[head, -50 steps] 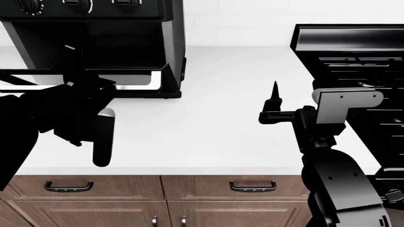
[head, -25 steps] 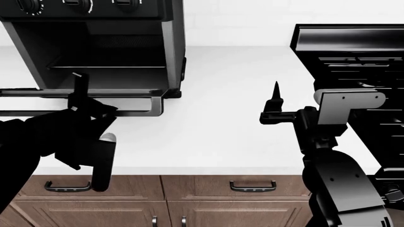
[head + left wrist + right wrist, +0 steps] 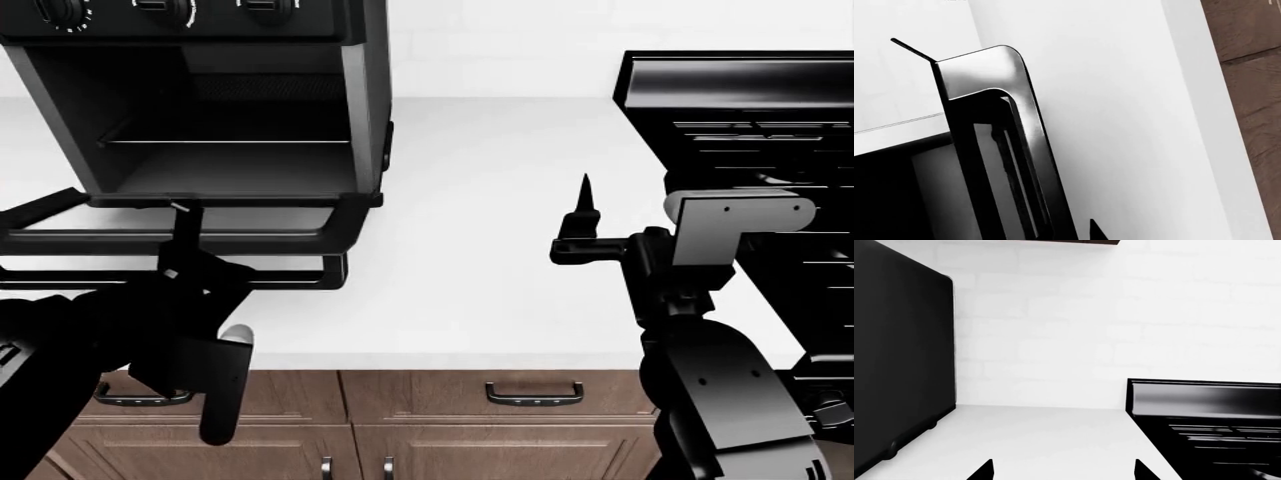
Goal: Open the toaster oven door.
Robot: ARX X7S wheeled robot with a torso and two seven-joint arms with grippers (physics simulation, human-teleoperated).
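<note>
The black toaster oven [image 3: 367, 100] stands at the back left of the counter, its cavity and rack exposed. Its door [image 3: 80, 240] hangs folded down, nearly flat, out toward me. My left gripper [image 3: 180, 235] sits at the door's bar handle [image 3: 280, 278], one finger showing above it. In the left wrist view the handle's rounded end [image 3: 987, 70] runs between my jaws, with one fingertip [image 3: 1095, 232] beside it and the other hidden. My right gripper [image 3: 583, 195] is open and empty over the counter, its tips wide apart in the right wrist view [image 3: 1062, 470].
A black stove [image 3: 747, 100] fills the right side, also in the right wrist view [image 3: 1214, 425]. The toaster oven's side [image 3: 901, 365] shows there too. White counter [image 3: 507, 280] lies between the two. Wooden cabinet doors with handles [image 3: 534, 393] are below the counter edge.
The door has swung down from partly open to nearly flat. My left gripper has moved down and toward me with the handle. The right arm has not moved.
</note>
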